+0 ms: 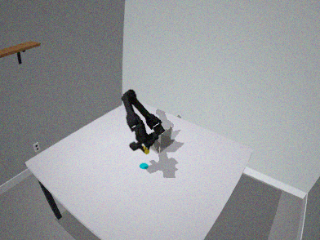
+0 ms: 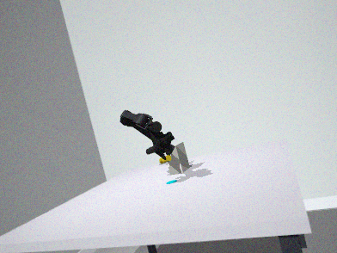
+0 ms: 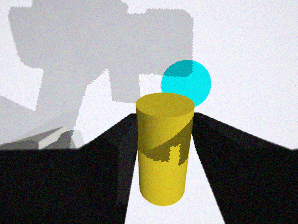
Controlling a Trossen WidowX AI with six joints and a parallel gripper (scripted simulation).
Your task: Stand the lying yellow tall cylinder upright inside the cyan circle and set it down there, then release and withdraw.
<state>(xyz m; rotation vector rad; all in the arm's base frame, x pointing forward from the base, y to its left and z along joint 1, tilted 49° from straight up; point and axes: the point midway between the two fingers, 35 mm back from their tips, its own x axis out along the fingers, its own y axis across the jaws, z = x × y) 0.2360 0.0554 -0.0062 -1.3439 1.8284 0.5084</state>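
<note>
Wrist view showed my black gripper [image 1: 146, 149] [image 2: 166, 158] [image 3: 164, 120] partly open, clamped around the yellow tall cylinder [image 1: 146, 151] [image 2: 167, 159] [image 3: 163, 150], presumably to upright it over the flat cyan circle [image 1: 144, 166] [image 2: 171, 182] [image 3: 192, 87].

Gray wall [image 1: 73, 77] [image 2: 39, 107], pale wall [image 1: 228, 77] [image 2: 206, 73], whitish table [image 1: 122, 188] [image 2: 241, 206]

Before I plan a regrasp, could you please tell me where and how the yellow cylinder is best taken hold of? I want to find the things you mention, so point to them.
I'd grip the yellow cylinder [image 1: 146, 151] [image 2: 162, 160] [image 3: 164, 150] around mid-length, one finger on each side of its curved wall, as the gripper [image 3: 164, 120] holds it now. Its straight, slim body suits opposed fingers, and that should leave both flat ends free for standing.
</note>
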